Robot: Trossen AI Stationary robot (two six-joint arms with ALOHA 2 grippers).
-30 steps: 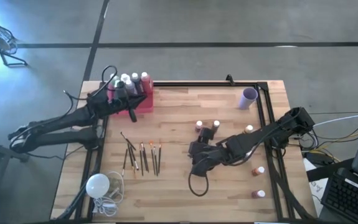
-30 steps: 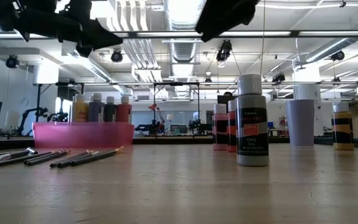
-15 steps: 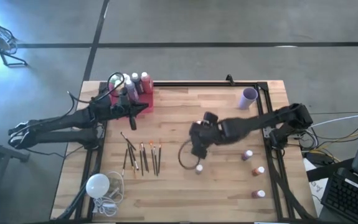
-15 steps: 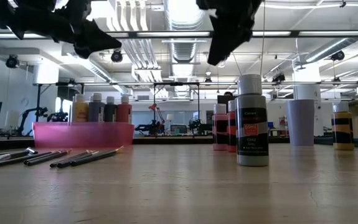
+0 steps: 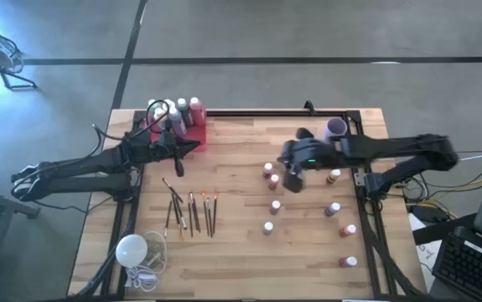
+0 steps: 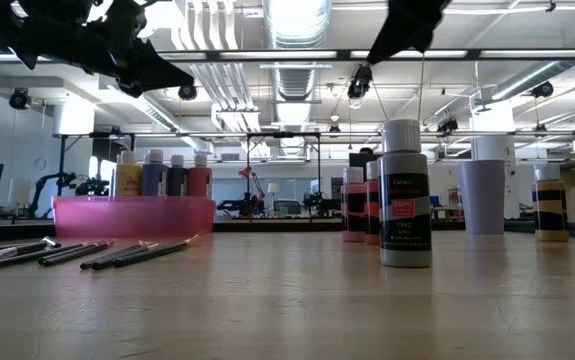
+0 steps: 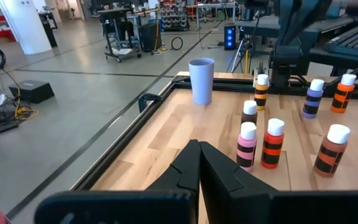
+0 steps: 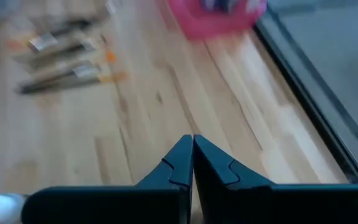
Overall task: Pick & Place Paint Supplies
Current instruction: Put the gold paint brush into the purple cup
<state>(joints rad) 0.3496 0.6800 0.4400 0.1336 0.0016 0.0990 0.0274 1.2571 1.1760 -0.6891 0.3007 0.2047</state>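
Observation:
Several white-capped paint bottles (image 5: 275,205) stand upright on their bases across the right half of the wooden table; a grey one (image 6: 404,195) is nearest the low camera. More bottles (image 5: 180,107) stand in the pink tray (image 5: 192,134) at the far left. Thin paintbrushes (image 5: 190,211) lie flat, left of middle. My left gripper (image 5: 197,145) hangs shut and holds nothing, beside the tray's near right corner (image 7: 198,158). My right gripper (image 5: 287,168) is shut and holds nothing (image 8: 192,155), high above the bottles right of middle.
A purple cup (image 5: 335,128) stands at the far right. A white round bulb with its cord (image 5: 132,249) lies at the near left corner. A black frame rail (image 5: 362,193) runs along the table's edges. Bare wood lies between the brushes and the bottles.
My right gripper has risen a little from high over the middle of the table and swung toward the far right, uncovering the bottles that stand there. My left gripper has shifted slightly toward the near edge.

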